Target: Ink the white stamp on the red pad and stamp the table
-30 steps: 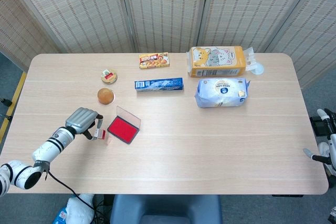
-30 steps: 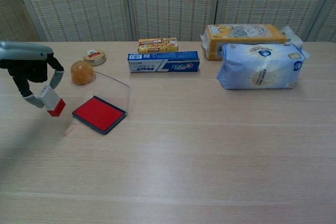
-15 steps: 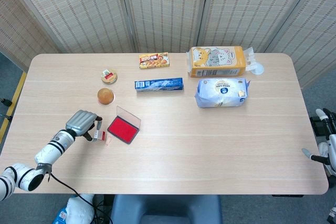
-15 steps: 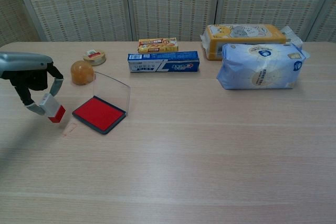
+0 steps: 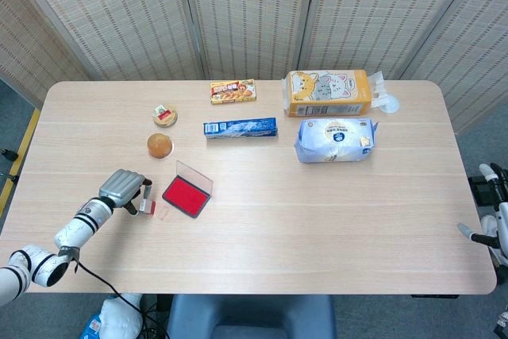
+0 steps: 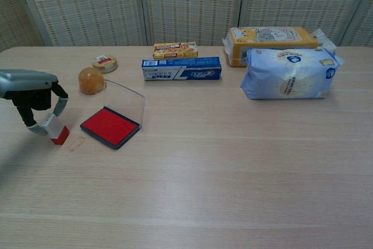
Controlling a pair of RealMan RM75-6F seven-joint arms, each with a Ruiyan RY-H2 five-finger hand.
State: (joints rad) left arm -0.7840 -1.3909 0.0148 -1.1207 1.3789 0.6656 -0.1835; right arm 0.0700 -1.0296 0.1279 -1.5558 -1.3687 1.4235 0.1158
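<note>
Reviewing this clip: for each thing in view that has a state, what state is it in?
white stamp: pinched in the left hand, red face down at the table
red pad: open, clear lid raised
faint red mark: on the table beside the stamp
blue tissue pack: lying flat
right hand: visible at the table edge, open and empty

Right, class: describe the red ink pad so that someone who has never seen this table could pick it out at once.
Start at the table's left half, near the robot's left hand. Just right of that hand lies the red ink pad, a flat dark tray with a bright red square inside. Unlike the round orange ball behind it, it has a clear lid standing open along its back edge.
</note>
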